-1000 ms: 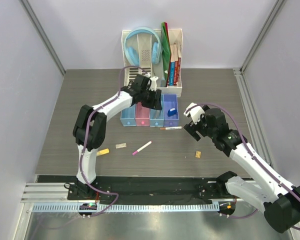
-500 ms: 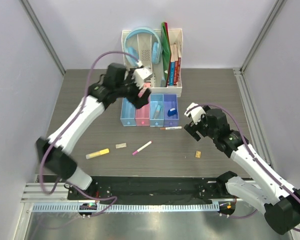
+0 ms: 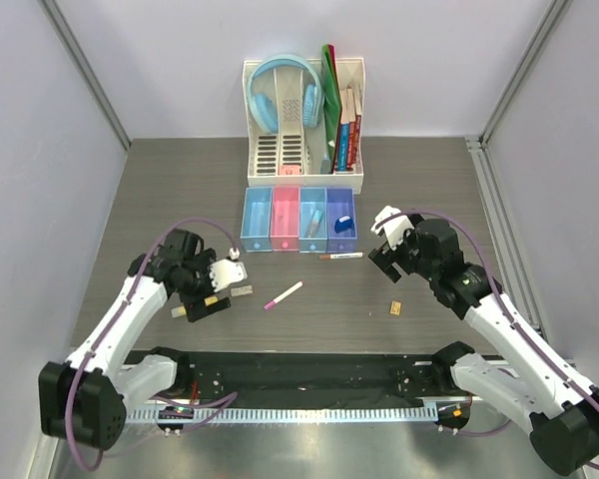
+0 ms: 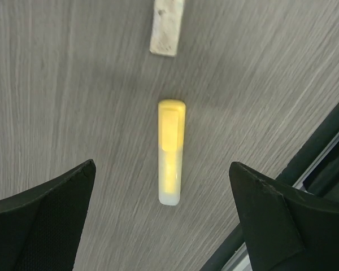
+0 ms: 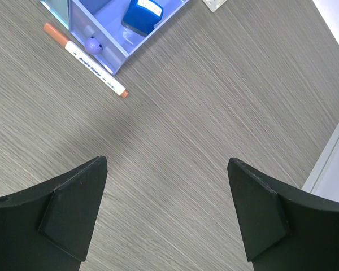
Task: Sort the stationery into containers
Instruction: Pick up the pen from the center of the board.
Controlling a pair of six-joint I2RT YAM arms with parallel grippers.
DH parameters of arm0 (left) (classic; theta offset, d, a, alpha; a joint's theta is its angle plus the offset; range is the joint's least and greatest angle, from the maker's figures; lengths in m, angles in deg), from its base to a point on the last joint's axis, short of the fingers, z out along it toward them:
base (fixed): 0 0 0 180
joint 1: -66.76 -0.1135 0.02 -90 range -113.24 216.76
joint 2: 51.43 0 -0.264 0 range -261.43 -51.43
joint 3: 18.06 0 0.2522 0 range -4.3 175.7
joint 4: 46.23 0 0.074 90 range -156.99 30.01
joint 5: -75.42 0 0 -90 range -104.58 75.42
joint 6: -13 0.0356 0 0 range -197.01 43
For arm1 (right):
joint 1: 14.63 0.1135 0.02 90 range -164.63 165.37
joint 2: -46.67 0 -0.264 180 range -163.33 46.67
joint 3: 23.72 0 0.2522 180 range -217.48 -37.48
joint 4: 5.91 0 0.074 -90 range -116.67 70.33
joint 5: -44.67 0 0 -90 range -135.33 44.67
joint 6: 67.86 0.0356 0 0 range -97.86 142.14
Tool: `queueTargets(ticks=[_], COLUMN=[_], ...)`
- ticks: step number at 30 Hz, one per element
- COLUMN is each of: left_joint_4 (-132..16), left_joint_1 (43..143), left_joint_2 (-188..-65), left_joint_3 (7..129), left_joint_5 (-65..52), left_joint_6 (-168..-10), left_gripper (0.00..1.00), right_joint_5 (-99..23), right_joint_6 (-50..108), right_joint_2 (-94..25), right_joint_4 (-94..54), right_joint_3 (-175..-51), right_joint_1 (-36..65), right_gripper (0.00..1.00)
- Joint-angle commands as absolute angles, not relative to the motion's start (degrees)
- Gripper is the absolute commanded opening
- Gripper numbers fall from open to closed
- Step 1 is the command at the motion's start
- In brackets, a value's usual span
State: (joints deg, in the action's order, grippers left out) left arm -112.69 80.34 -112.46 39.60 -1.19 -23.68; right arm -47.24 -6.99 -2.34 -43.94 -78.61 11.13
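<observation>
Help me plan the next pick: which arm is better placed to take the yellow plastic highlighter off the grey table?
Left. The open left gripper hovers above the yellow plastic highlighter, centred between its fingers; the open right gripper is far away.

**Top external:** fixed high at the near edge, facing down and toward the far side, it takes in the whole table.

**Left wrist:** close above the near-left tabletop, facing straight down. It frames the yellow highlighter and a tan block. The top view shows both, small, at near left.

**Right wrist:** close above the table right of centre, facing down. It frames the white marker and the purple-blue bin. The top view shows these mid-table.
</observation>
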Motion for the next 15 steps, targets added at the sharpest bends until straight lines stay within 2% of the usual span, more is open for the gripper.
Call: queueTargets(ticks=[1,9,15], left_joint_4=[-111.68,-105.09,-101.21], left_joint_1=[79.15,78.89,77.39], left_joint_2=[-106.37,-107.84,-115.67], left_joint_3=[34.03,25.76,29.00], left_joint_5=[-2.71,-2.72,-1.05], left_joint_6=[-16.19,-13.73,-13.81], left_gripper=[1.00,1.00,1.00], right_joint_5=[-46.21,-46.12,-46.03], right_joint_6=[-5.64,-5.37,-5.11], right_joint_2=[-0.35,0.09,0.00], right_joint_4=[-43.05,-43.40,-43.84], right_joint_3=[-78.88,-78.97,-79.23], right_joint_1=[11.04,11.04,10.95], right_gripper=[0.93,0.93,0.93])
